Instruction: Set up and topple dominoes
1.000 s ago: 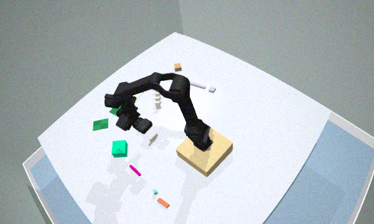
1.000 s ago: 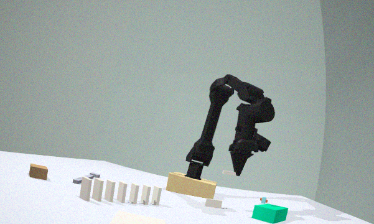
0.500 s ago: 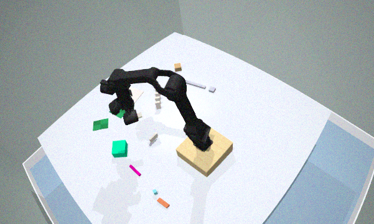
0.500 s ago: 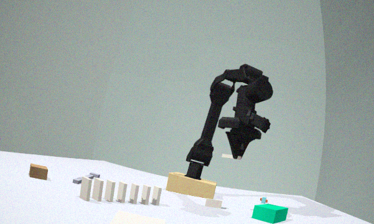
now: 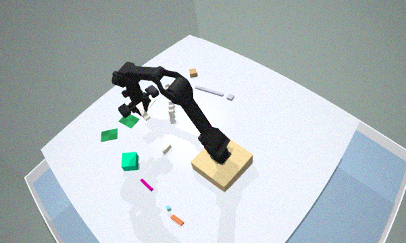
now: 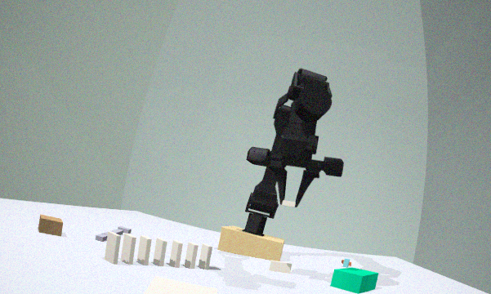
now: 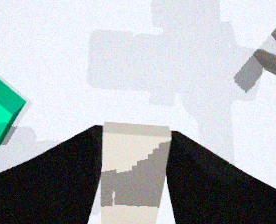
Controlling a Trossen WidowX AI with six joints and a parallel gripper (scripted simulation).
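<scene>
Several cream dominoes [image 5: 171, 111] [image 6: 160, 251] stand upright in an evenly spaced row; the wrist view shows part of the row at its right edge. My gripper [image 6: 289, 203] [image 7: 136, 139] is shut on a cream domino [image 5: 146, 117] [image 6: 288, 203] [image 7: 131, 152], held lengthwise between the fingertips. It is in the air, well above the table and to the right of the row in the exterior view. Another cream domino [image 5: 167, 148] [image 6: 280, 267] lies on its side on the table, between the row and the green block.
A green block [image 5: 130, 161] [image 6: 353, 280] [image 7: 1, 115], two green patches [image 5: 129, 121] [image 5: 109, 135], a magenta bar [image 5: 146, 184], a cyan cube [image 5: 168, 208] and an orange bar [image 5: 177, 220] lie around. A brown block [image 5: 193, 73] [image 6: 51, 225] and grey bar [image 5: 209, 91] are beyond the row.
</scene>
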